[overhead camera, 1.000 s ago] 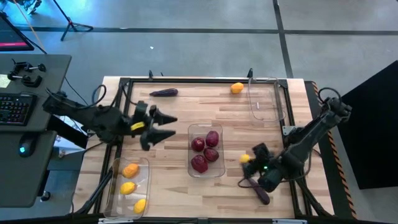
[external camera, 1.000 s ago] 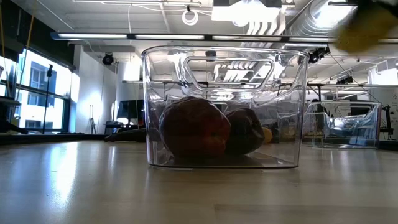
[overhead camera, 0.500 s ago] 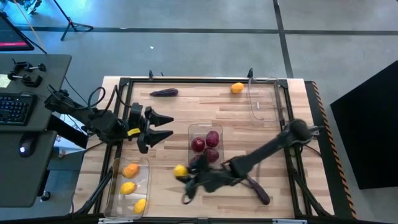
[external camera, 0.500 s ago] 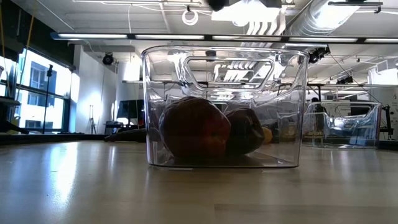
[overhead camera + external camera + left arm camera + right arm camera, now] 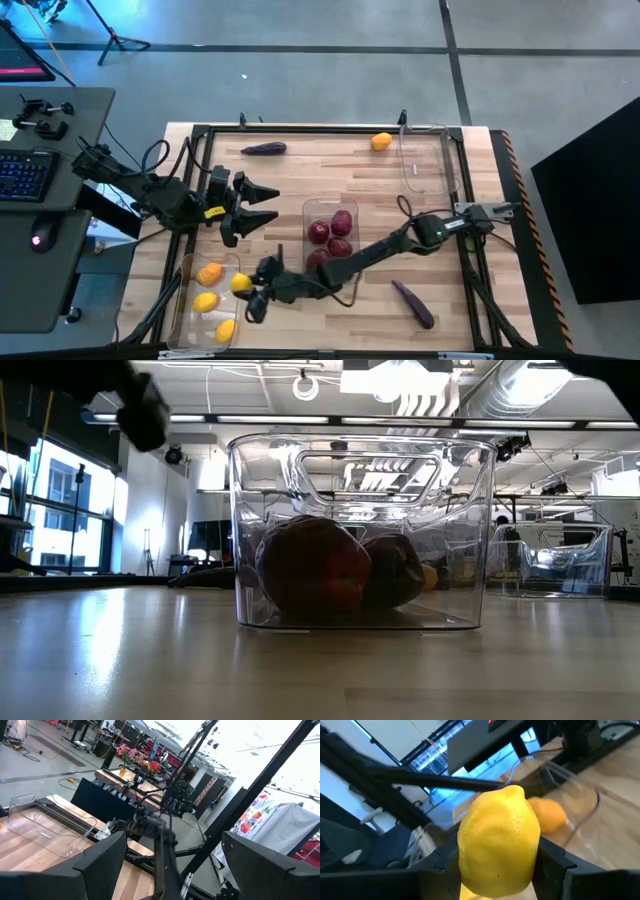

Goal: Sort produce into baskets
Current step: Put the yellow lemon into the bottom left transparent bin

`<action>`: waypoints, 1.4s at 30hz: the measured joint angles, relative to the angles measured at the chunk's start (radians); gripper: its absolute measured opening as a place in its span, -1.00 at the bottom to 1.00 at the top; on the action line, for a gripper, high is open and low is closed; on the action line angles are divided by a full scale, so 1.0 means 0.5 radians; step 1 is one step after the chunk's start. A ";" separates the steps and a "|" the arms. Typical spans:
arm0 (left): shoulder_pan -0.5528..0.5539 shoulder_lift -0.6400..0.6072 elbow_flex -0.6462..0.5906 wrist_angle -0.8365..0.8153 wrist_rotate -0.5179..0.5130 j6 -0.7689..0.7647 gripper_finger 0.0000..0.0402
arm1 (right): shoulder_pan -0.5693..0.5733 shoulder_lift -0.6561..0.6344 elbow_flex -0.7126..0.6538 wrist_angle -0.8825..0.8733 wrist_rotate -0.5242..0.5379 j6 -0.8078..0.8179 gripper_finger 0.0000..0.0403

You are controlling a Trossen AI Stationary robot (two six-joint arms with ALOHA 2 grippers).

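My right gripper (image 5: 248,296) reaches across to the near left and is shut on a yellow lemon (image 5: 498,845), held at the right rim of the left clear bin (image 5: 188,312). That bin holds an orange fruit (image 5: 210,273) and two yellow fruits (image 5: 205,301). The middle bin (image 5: 350,276) holds dark red fruits (image 5: 320,233). The right bin (image 5: 425,165) is empty. An eggplant (image 5: 263,149) and an orange fruit (image 5: 381,141) lie at the far edge, and another eggplant (image 5: 413,303) lies near right. My left gripper (image 5: 272,203) is open and empty, left of the middle bin. My right gripper pinches the lemon's two opposite sides (image 5: 467,852) between its two fingers (image 5: 442,865), with the lemon's pointed end sticking out past them. The lemon is lifted clear, above the bin's rim, to the right of the orange fruit (image 5: 547,815).
In the low view the middle bin (image 5: 360,530) stands in front and the right bin (image 5: 555,560) behind it to the right. A black frame rail (image 5: 300,129) runs round the table. Bare wood (image 5: 330,165) lies between the bins.
My right gripper has swept from the near right corner toward the table's left edge, past the front of the middle bin, carrying the lemon to the left bin's rim. The near eggplant stays where it lay.
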 joint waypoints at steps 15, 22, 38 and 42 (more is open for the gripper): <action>0.000 0.000 0.000 -0.002 0.000 -0.016 0.57 | -0.152 0.280 0.345 0.124 -0.133 -0.043 -0.19; 0.001 0.000 0.000 -0.005 0.001 -0.016 0.57 | -0.163 0.280 0.341 0.077 0.091 0.059 -0.15; 0.001 0.000 0.000 -0.011 0.002 -0.047 0.57 | -0.219 0.332 0.338 0.221 -0.346 0.055 0.42; 0.001 0.000 0.000 -0.019 0.002 -0.048 0.57 | -0.253 0.322 0.338 0.199 -0.385 0.168 0.52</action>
